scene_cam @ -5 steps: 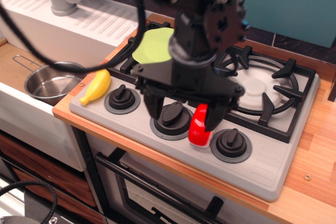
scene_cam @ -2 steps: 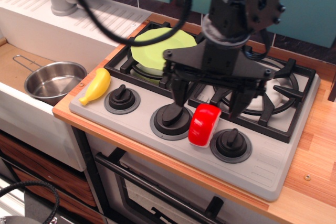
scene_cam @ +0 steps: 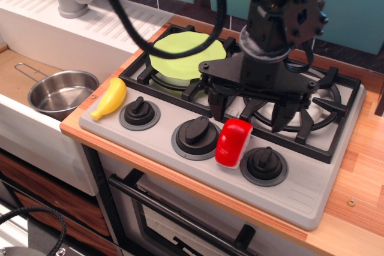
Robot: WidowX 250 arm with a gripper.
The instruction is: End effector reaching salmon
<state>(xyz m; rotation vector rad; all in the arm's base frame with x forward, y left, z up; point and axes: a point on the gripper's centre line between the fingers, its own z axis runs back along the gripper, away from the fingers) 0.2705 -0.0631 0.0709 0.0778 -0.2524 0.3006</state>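
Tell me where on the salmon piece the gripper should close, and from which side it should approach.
Best guess: grip the salmon across its narrow red sides, coming straight down from above. It lies on the stove panel between the middle knob and the right knob, so a sideways approach looks blocked. The open gripper hangs just behind it, above the grate; its fingers would need to fit the gaps beside the knobs.

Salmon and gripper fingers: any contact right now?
Apart. The single view shows the end effector open above and behind the salmon, both fingertips ending over the burner grate with stove surface visible between them and the red block.
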